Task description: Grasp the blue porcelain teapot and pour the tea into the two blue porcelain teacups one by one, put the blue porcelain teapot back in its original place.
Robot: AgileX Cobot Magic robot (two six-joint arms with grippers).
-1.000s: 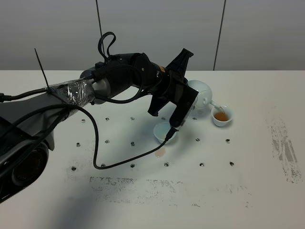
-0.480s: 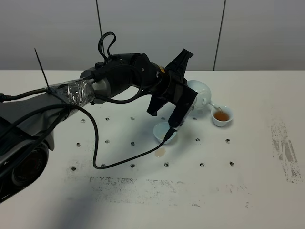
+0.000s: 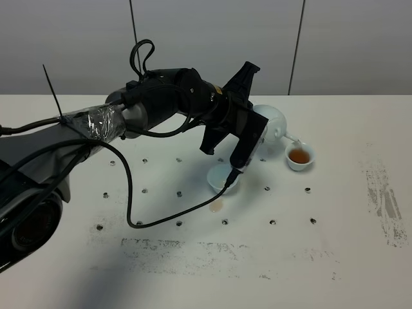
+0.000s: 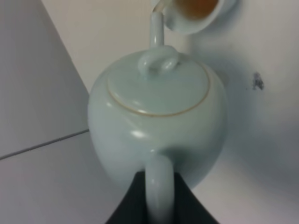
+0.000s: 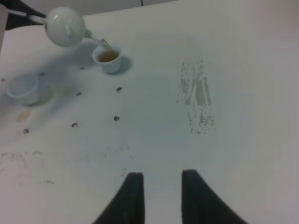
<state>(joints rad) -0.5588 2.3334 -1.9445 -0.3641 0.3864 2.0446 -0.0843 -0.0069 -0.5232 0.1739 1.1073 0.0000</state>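
The pale-blue teapot (image 3: 273,121) hangs tilted in the air, its spout just above the right teacup (image 3: 300,156), which holds brown tea. My left gripper (image 3: 256,132) is shut on the teapot's loop handle. In the left wrist view the handle (image 4: 159,191) sits between the dark fingers (image 4: 133,205), with the lid (image 4: 159,88) and the tea-filled cup (image 4: 194,11) beyond. The other teacup (image 3: 221,177) stands under my left arm, partly hidden. My right gripper (image 5: 161,186) is open and empty, away from the teapot (image 5: 65,25) and both cups (image 5: 108,58) (image 5: 23,88).
A small brown tea stain (image 3: 217,206) lies on the white table in front of the left cup. A black cable (image 3: 132,212) loops down from the left arm to the table. Grey scuff marks (image 3: 386,199) run along the table's right side.
The left arm has lifted the teapot slightly, so the spout stands a little higher over the right cup. The cups have not moved.
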